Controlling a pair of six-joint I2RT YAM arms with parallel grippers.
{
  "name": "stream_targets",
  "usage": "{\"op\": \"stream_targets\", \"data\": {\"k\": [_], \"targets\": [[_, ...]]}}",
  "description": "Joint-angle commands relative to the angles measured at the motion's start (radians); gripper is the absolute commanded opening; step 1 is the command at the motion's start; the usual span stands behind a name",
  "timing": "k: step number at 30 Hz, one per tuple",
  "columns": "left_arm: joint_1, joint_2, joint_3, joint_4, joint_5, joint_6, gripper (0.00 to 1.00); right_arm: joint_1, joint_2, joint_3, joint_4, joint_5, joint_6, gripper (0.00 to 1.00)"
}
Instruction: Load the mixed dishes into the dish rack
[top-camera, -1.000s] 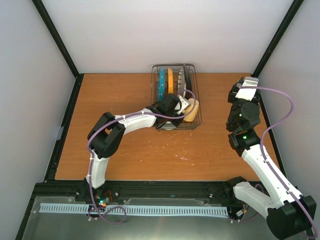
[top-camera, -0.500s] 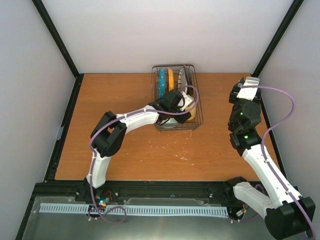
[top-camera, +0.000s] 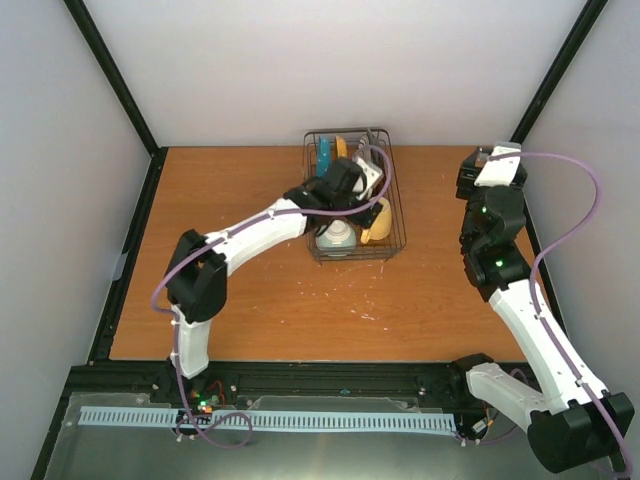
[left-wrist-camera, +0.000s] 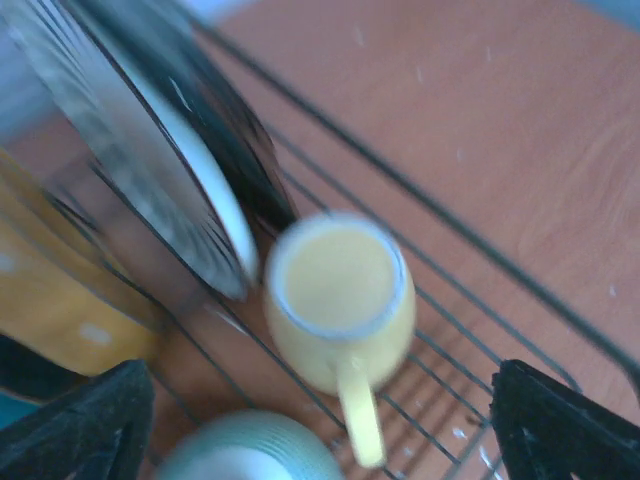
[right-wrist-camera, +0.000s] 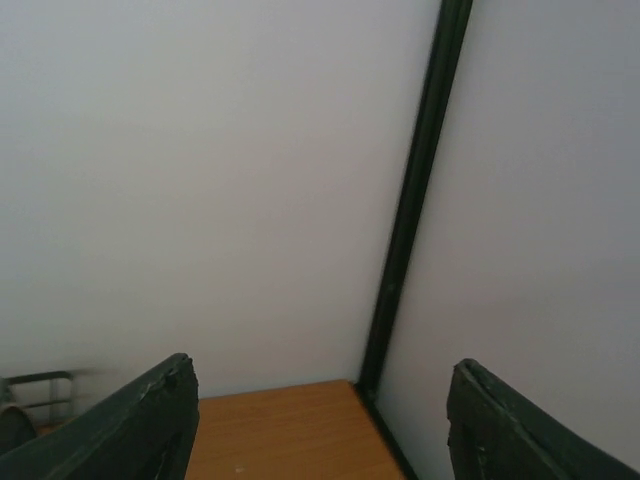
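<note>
The dark wire dish rack (top-camera: 398, 205) stands at the back middle of the table. In it, plates stand on edge: teal (top-camera: 323, 158), yellow-orange (top-camera: 341, 148), and in the left wrist view a striped one (left-wrist-camera: 140, 140) and a dark-rimmed one (left-wrist-camera: 235, 150). The cream-yellow mug (left-wrist-camera: 338, 295) stands upside down on the rack floor, handle toward the camera, beside the mint-green bowl (left-wrist-camera: 250, 455). My left gripper (left-wrist-camera: 320, 375) hangs open just above the mug, its fingers (left-wrist-camera: 85, 420) wide of it. My right gripper (right-wrist-camera: 320, 380) is open and empty, facing the back right corner.
The enclosure's walls and black corner post (right-wrist-camera: 410, 200) rise close in front of the right gripper (top-camera: 478, 170). Bare orange tabletop (top-camera: 230, 190) lies left of the rack and in front of it.
My left gripper has opened and let go of the mug, now standing in the rack, and has shifted toward the rack's back. The right gripper's jaws stand wider.
</note>
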Motion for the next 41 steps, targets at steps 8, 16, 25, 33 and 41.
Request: {"op": "stream_targets", "data": {"k": [8, 16, 25, 33, 41], "targets": [[0.154, -0.205, 0.443, -0.038, -0.411, -0.019, 1.00, -0.013, 0.196, 0.285, -0.585, -0.195, 0.358, 0.70], [0.691, -0.507, -0.014, 0.164, -0.066, -0.273, 1.00, -0.014, 0.291, 0.306, -0.552, -0.116, 0.357, 0.72], [0.906, -0.522, -0.220, 0.187, 0.088, -0.281, 1.00, -0.016, 0.493, 0.419, -0.619, -0.100, 0.481, 0.69], [0.932, -0.428, -0.219, 0.195, 0.154, -0.277, 1.00, -0.017, 0.554, 0.462, -0.638, -0.101, 0.535, 0.68], [0.936, -0.348, -0.143, 0.181, 0.178, -0.256, 1.00, -0.025, 0.584, 0.492, -0.648, -0.086, 0.549, 0.66]]}}
